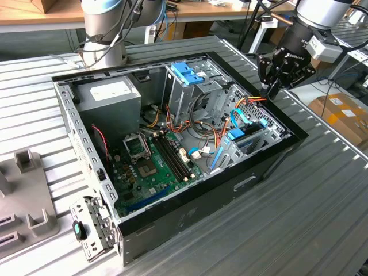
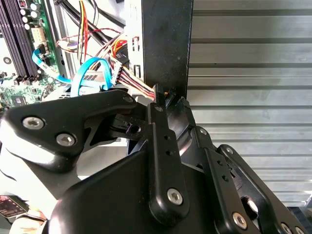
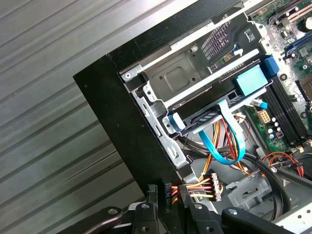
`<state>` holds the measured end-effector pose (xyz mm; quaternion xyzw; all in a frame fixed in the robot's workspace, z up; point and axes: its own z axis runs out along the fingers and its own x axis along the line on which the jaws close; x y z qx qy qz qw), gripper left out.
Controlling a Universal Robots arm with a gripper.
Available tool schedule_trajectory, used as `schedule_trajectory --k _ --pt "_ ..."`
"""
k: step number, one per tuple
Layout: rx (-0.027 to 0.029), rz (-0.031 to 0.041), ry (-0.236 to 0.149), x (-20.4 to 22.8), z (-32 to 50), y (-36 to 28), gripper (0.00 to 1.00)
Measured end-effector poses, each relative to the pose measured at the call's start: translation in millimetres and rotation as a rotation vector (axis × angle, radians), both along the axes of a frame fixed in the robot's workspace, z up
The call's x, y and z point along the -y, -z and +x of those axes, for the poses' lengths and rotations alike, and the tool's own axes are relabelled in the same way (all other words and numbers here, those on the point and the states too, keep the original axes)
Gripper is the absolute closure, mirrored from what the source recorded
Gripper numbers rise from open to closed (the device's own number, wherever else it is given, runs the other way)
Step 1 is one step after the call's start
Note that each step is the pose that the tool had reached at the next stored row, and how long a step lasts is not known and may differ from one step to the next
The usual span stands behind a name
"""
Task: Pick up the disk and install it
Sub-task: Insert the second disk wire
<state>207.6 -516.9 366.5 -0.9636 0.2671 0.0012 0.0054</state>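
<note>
Exterior view, read left to right with the open computer case as the landmark. At the case's left end sits the grey power-supply box, set against the wall, probably so that its vent and socket face outward. The motherboard lies flat on the case floor beside it. Further right, the upright metal drive cage stands topped by a blue plastic bracket. At the right end of the case, the disk in its light-blue carrier lies in the low bay against the case's end wall. The first wrist view shows it lying level in the bay with a flat blue data cable looping away beside it. The gripper hangs over the middle of the case's right end rim. In both wrist views its fingers appear closed on a black power connector with orange, yellow and red wires, held at the case rim near the disk, presumably for mating.
</note>
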Motion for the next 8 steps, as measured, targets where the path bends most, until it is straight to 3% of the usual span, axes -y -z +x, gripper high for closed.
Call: schedule_trajectory --k 8 --pt "0.0 -0.0001 0.0 0.0 0.0 -0.1 0.7"
